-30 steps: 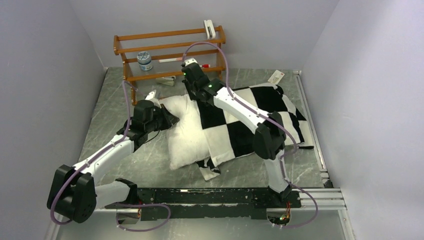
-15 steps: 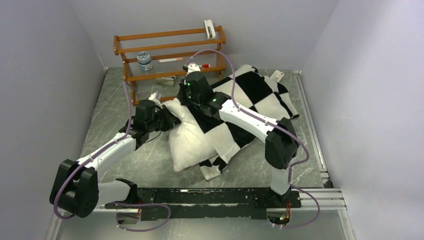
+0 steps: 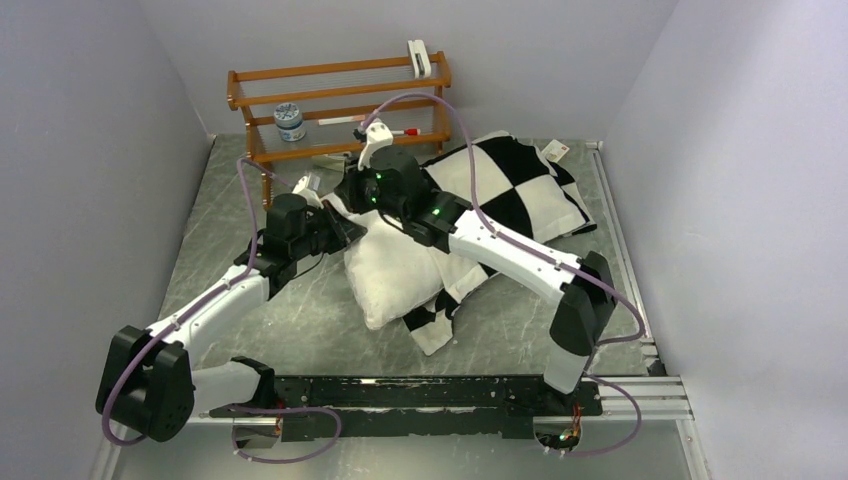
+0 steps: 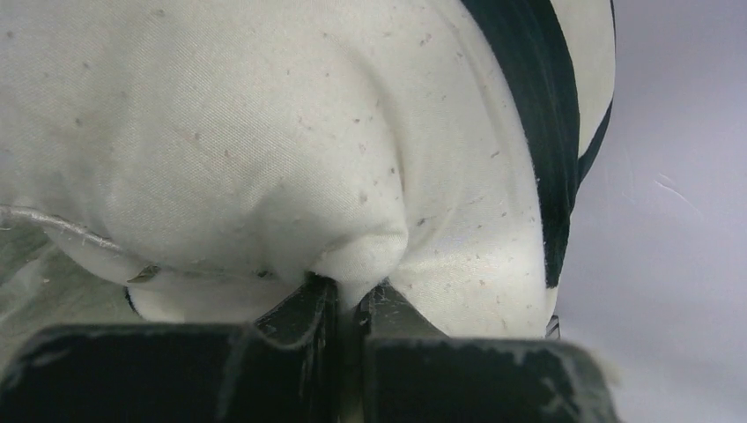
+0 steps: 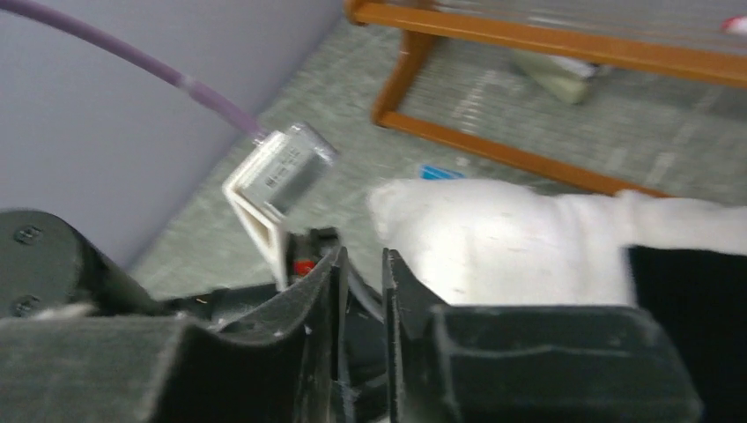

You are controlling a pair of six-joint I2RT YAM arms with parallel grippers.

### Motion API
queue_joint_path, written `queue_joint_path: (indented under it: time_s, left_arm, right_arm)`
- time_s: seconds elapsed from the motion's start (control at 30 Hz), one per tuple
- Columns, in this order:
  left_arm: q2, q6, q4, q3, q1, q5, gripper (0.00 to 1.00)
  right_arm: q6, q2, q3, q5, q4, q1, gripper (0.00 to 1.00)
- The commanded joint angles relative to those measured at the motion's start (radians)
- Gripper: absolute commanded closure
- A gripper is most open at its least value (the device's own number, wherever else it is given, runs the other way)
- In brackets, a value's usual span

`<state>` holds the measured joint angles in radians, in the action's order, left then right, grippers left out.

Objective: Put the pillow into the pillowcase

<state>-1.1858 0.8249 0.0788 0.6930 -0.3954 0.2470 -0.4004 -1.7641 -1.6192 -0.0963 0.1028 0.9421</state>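
Observation:
The white pillow (image 3: 395,275) lies in the middle of the table, its right part covered by the black and white checkered pillowcase (image 3: 510,185), which is bunched toward the back right. My left gripper (image 3: 348,232) is shut on a fold of the pillow's left edge. In the left wrist view the fingers (image 4: 352,295) pinch white pillow (image 4: 264,132) fabric, with the pillowcase (image 4: 551,106) edge at right. My right gripper (image 3: 348,198) hovers over the pillow's far left corner; its jaws (image 5: 361,264) stand narrowly open with nothing between them. The pillow (image 5: 493,238) is just ahead of them.
A wooden rack (image 3: 340,110) stands at the back and holds a jar (image 3: 290,122) and a marker (image 3: 400,131). A small card (image 3: 552,152) lies at the back right. A black rail (image 3: 440,395) runs along the near edge. Grey walls close both sides.
My right arm swung left toward the left gripper, dragging the pillowcase over the pillow and bunching it toward the back. Its jaws have parted a little. The left gripper kept its hold.

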Motion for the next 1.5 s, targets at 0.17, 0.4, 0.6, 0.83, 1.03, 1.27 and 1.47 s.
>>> queue_joint_path:
  time_s: [0.17,0.4,0.6,0.83,1.03,1.27,1.47]
  left_arm:
    - [0.037,0.018,0.075,0.029,-0.013,0.038,0.95]
    - [0.046,0.017,0.052,0.036,-0.014,0.022,0.95]
    - [0.051,0.028,0.051,0.036,-0.023,0.012,0.95]
    - [0.056,0.022,0.041,0.038,-0.032,0.001,0.95]
    - [0.052,0.019,0.035,0.047,-0.044,-0.012,0.95]
    - [0.046,0.010,0.021,0.053,-0.057,-0.028,0.95]
    - [0.045,0.007,0.018,0.052,-0.062,-0.050,0.95]
  right_arm:
    - [0.301,0.220,0.092,-0.370,0.325,-0.001,0.58]
    - [0.345,0.318,0.253,-0.396,0.376,-0.001,0.47]
    - [0.335,0.282,0.282,-0.414,0.397,0.001,0.40]
    - [0.354,0.205,0.297,-0.550,0.379,0.023,0.39]
    - [0.362,0.175,0.283,-0.544,0.348,0.070,0.37]
    - [0.360,0.087,0.257,-0.841,0.428,0.071,0.49]
    - [0.386,0.079,0.240,-0.968,0.435,0.077,0.61]
